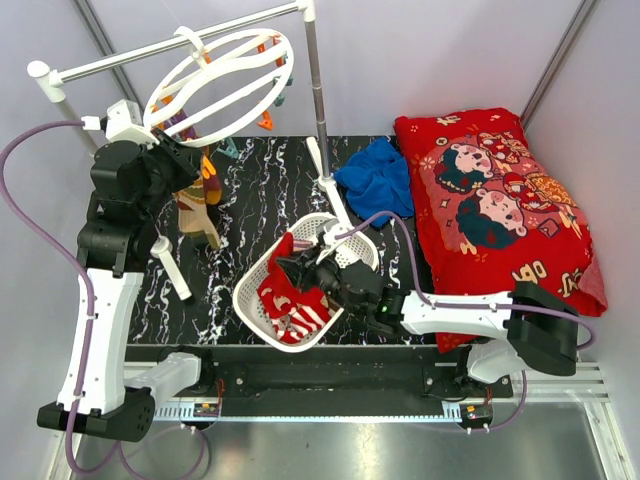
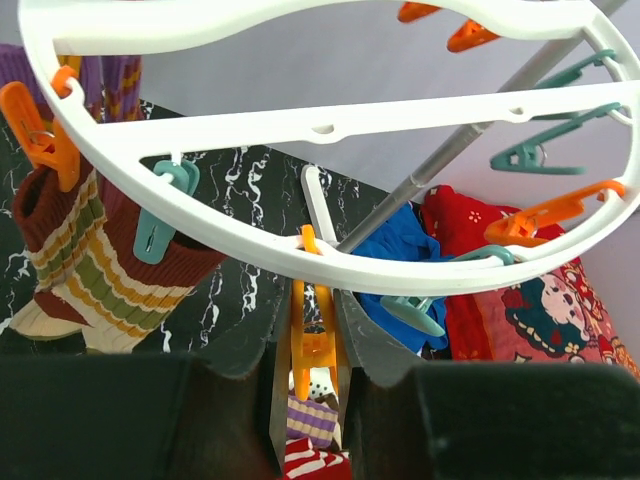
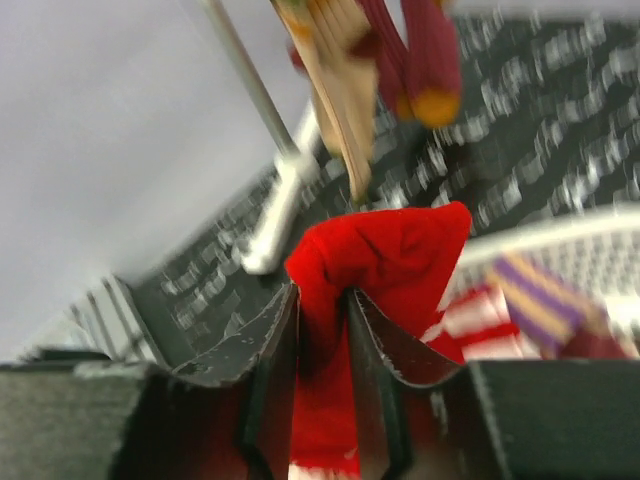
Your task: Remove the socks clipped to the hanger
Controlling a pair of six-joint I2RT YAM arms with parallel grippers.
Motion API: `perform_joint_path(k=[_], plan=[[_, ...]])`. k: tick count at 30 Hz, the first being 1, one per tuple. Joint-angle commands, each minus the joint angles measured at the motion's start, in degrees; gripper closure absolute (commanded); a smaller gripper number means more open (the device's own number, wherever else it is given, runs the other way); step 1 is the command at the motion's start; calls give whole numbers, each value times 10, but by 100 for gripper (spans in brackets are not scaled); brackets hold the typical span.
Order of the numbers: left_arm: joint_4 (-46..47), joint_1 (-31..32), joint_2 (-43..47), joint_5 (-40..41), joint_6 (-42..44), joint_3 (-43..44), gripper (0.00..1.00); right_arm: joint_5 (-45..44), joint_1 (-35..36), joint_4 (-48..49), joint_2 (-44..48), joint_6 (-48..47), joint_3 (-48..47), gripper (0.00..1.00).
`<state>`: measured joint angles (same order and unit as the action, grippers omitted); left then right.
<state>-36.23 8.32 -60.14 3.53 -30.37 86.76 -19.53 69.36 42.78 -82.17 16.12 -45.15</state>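
Note:
The white hanger (image 1: 225, 45) (image 2: 330, 120) hangs tilted from a rail at the upper left. Two striped socks (image 1: 195, 205) (image 2: 85, 270) in maroon, tan and brown still hang from its clips. My left gripper (image 1: 185, 160) (image 2: 313, 300) is up under the rim, shut on an orange clip (image 2: 318, 340). My right gripper (image 1: 298, 268) (image 3: 322, 292) hovers over the white basket (image 1: 245, 290), and a red sock (image 3: 390, 250) fills the gap between its fingers. Other socks (image 1: 295, 312) lie in the basket, red-and-white striped and purple striped (image 3: 540, 300).
The stand's metal pole (image 1: 318, 110) rises just behind the basket. A blue cloth (image 1: 378, 175) and a big red cartoon-print pillow (image 1: 500, 200) lie on the right. A white tube (image 1: 172, 268) rests on the black marble table near the left arm.

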Motion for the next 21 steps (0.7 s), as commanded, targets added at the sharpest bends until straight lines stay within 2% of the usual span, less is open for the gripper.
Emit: perform_joint_path(k=[1, 3, 4, 8, 14, 15, 16, 17, 21], plan=[[55, -2, 1, -29, 16, 1, 83, -60, 3, -166, 3, 109, 26, 57], [57, -2, 3, -33, 16, -1, 83, -107, 4, -235, -1, 107, 3, 52], [61, -2, 3, -33, 15, -3, 83, -123, 4, -255, 1, 106, -7, 44], [62, -2, 5, -33, 16, 0, 83, -149, 3, -292, 42, 99, -36, 27], [63, -2, 7, -33, 16, 3, 83, -107, 4, -276, 55, 74, -66, 22], [65, -2, 8, -51, 16, 2, 83, -84, 4, -206, 46, 10, -64, 20], [67, -2, 9, -54, 15, 1, 83, -69, 1, -182, 40, -15, -70, 18], [68, -2, 10, -60, 15, 1, 83, -19, -4, -156, 26, -64, -77, 15], [72, -2, 9, -82, 19, 1, 82, 66, -34, -135, -22, -137, -148, 10]])
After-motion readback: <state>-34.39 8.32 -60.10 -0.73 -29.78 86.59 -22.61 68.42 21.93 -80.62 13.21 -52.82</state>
